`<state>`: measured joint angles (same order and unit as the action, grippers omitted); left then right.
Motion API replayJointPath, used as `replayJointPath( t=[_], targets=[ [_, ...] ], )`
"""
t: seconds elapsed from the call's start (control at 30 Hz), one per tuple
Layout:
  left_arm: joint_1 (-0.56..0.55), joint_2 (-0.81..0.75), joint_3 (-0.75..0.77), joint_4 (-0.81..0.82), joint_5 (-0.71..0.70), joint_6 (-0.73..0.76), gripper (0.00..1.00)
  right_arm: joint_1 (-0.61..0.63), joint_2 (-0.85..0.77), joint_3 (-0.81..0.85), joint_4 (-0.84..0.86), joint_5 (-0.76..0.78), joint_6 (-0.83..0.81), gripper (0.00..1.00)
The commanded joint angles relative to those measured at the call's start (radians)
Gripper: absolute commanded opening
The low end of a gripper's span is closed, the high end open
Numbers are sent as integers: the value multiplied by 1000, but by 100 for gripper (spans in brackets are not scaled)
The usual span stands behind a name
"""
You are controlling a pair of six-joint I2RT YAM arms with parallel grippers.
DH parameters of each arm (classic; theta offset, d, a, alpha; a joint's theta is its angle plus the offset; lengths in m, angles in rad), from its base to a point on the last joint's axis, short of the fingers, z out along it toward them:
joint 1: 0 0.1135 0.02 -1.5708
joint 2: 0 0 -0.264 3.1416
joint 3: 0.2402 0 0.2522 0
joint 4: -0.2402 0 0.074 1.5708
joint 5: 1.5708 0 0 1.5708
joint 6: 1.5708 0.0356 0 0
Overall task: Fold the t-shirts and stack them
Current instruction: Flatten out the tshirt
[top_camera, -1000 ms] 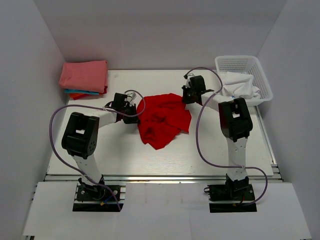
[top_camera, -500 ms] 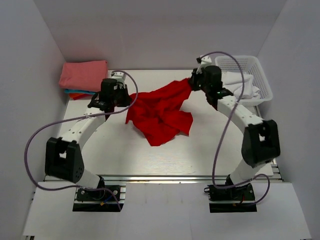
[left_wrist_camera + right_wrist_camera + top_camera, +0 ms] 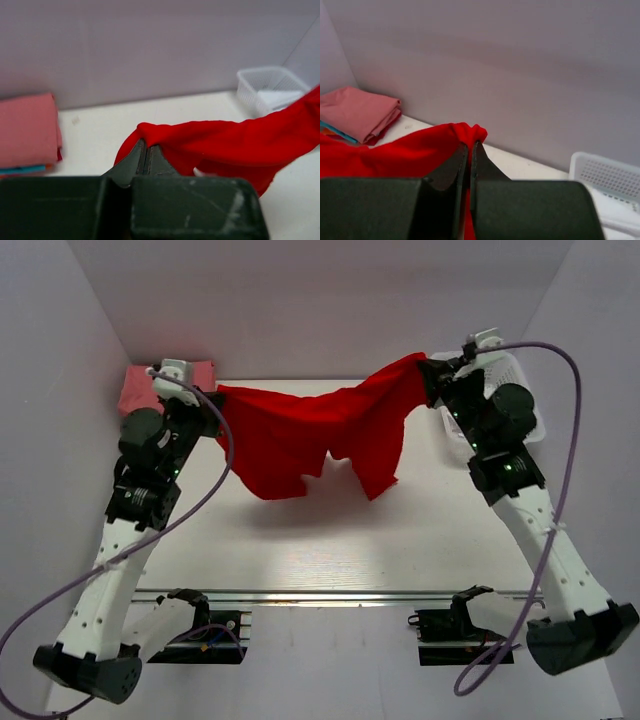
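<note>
A bright red t-shirt (image 3: 310, 430) hangs stretched in the air between my two grippers, above the table. My left gripper (image 3: 212, 400) is shut on its left end, seen in the left wrist view (image 3: 146, 142) with red cloth (image 3: 225, 145) trailing right. My right gripper (image 3: 430, 370) is shut on its right end, seen in the right wrist view (image 3: 470, 144) with red cloth (image 3: 395, 155) bunched at the tips. A folded stack with a pink shirt (image 3: 135, 390) on top lies at the back left; teal and orange-red edges show under it in the left wrist view (image 3: 22, 170).
A white mesh basket (image 3: 520, 390) with white cloth in it stands at the back right, behind my right arm; it also shows in the left wrist view (image 3: 265, 87) and the right wrist view (image 3: 610, 180). White walls close in the back and both sides.
Both grippers have risen and moved apart, lifting the red t-shirt off the table and stretching it out between them.
</note>
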<state>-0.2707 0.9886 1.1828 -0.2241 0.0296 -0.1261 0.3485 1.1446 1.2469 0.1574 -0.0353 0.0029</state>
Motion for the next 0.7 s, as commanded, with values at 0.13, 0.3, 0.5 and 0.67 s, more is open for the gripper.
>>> replayJointPath(
  t=[0.13,0.3,0.5,0.67],
  targets=[
    [-1,-194,103,12,67,42,0,-5,-247,88,-9,-90,-95,0],
    [17,-286,165,-20,119,42,0,-3,-359,141,-41,-150,-113,0],
    [18,-378,236,-63,184,42,0,-6,-434,233,-94,-221,-106,0],
    [18,-425,268,-73,243,42,0,-8,-503,266,-108,-307,-95,0]
  ],
)
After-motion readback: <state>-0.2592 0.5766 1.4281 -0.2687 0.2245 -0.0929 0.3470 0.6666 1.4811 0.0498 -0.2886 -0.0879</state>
